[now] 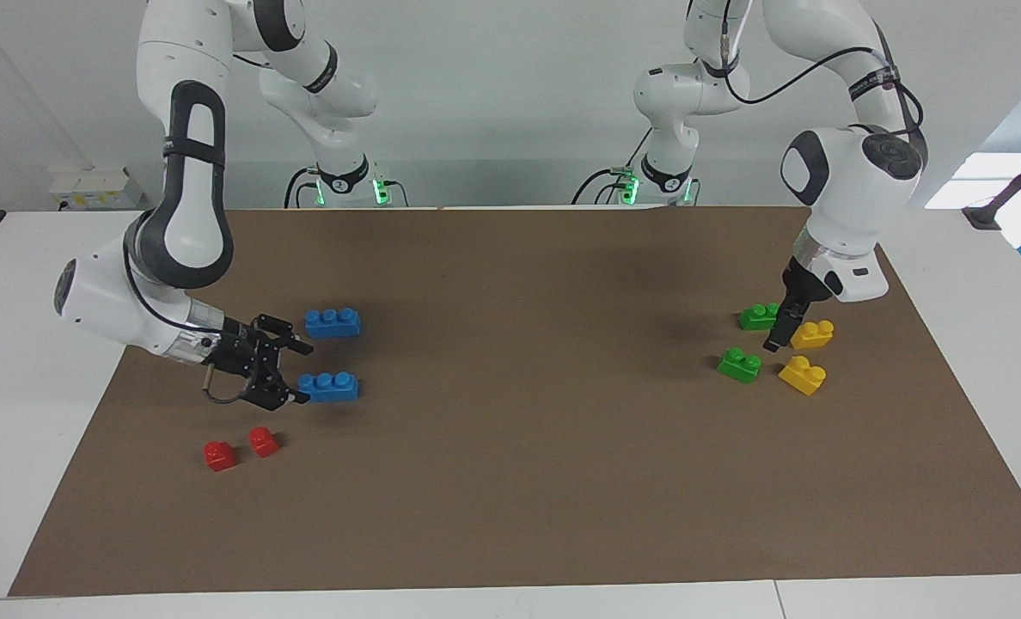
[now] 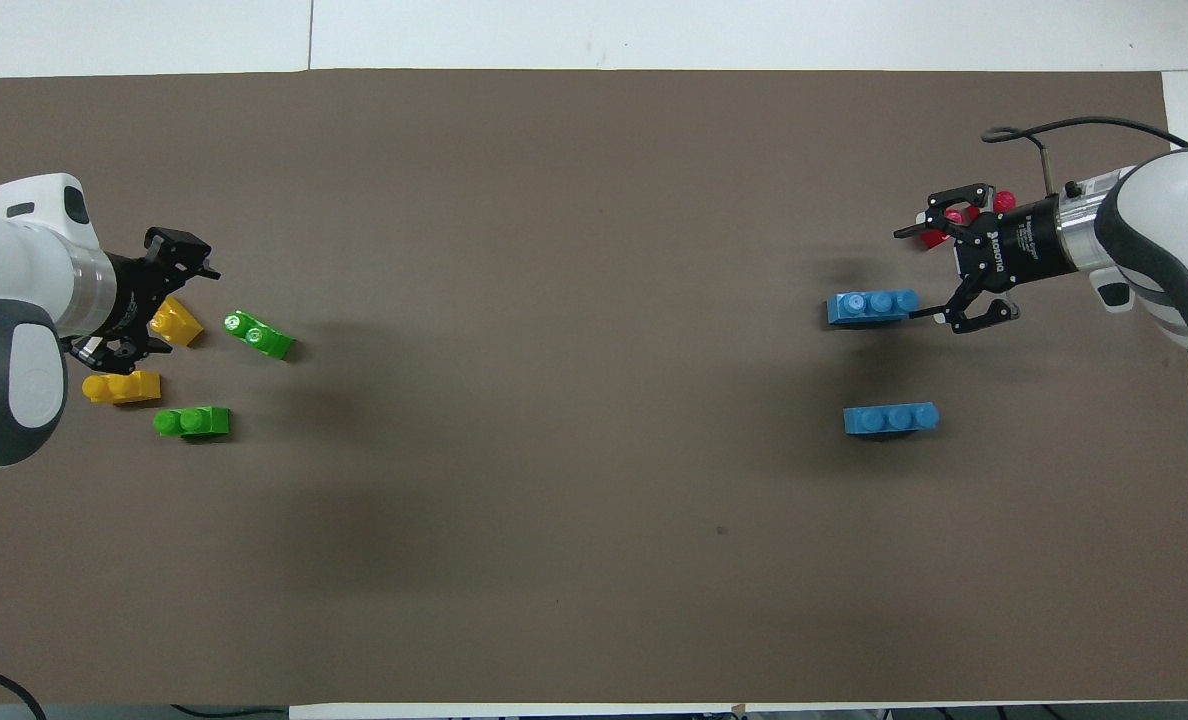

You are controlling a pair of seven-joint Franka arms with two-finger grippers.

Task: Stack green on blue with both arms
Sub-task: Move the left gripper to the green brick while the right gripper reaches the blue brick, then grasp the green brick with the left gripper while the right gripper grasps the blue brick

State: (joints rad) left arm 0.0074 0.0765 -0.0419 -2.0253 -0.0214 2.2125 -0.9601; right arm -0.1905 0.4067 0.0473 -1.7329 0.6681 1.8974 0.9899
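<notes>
Two green bricks lie toward the left arm's end: one nearer the robots point(image 1: 759, 316) point(image 2: 192, 422), one farther point(image 1: 739, 364) point(image 2: 259, 335). Two blue bricks lie toward the right arm's end: one nearer point(image 1: 333, 322) point(image 2: 891, 418), one farther point(image 1: 328, 387) point(image 2: 872, 305). My left gripper point(image 1: 777, 337) point(image 2: 154, 300) is open and empty, pointing down, well above the green and yellow bricks. My right gripper point(image 1: 300, 372) point(image 2: 922, 275) is open and empty, held well above the table near the blue bricks. Its fingertips point(image 2: 939, 317) are higher than the bricks.
Two yellow bricks point(image 1: 812, 334) point(image 1: 803, 374) lie beside the green ones, under and next to my left gripper. Two small red bricks point(image 1: 219, 455) point(image 1: 262, 441) lie farther from the robots than my right gripper. A brown mat point(image 1: 519, 430) covers the table.
</notes>
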